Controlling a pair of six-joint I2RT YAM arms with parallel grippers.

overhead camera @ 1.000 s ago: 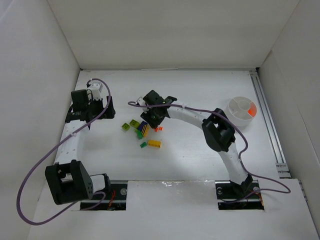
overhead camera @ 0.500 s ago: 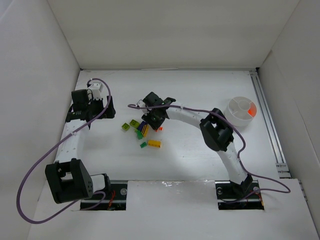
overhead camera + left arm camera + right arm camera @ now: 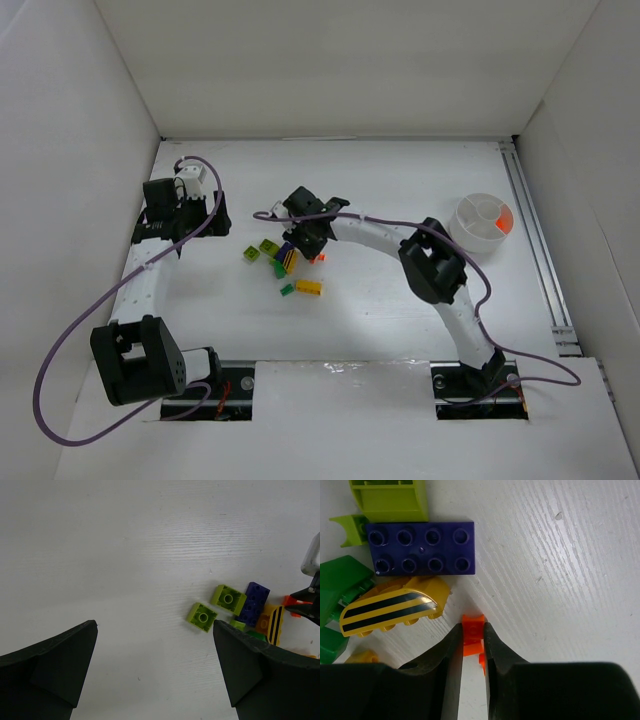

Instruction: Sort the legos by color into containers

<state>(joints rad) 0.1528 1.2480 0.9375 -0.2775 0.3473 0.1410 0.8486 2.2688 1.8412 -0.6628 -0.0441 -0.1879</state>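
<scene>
- The left end effector is held above the left part of the tabletop with its jaws spread wide; nothing is between them.
- Two lime green bricks are seen in the left wrist view just inside the right finger of that end effector, lying flat on the tabletop below it and not touched by it.
- Immediately to their right a purple brick is lying studs up, with a yellow striped brick touching its near edge and a dark green brick beside that.
- A plain yellow brick and a small green brick are set nearer the arm bases, a little apart from the cluster.
- The right end effector is lowered at the right edge of the cluster, its jaws narrowed onto an orange brick, which is pressed on both sides and lies just beside the yellow striped brick.
- The white bowl is placed well apart at the far right, with orange visible in one compartment.
</scene>
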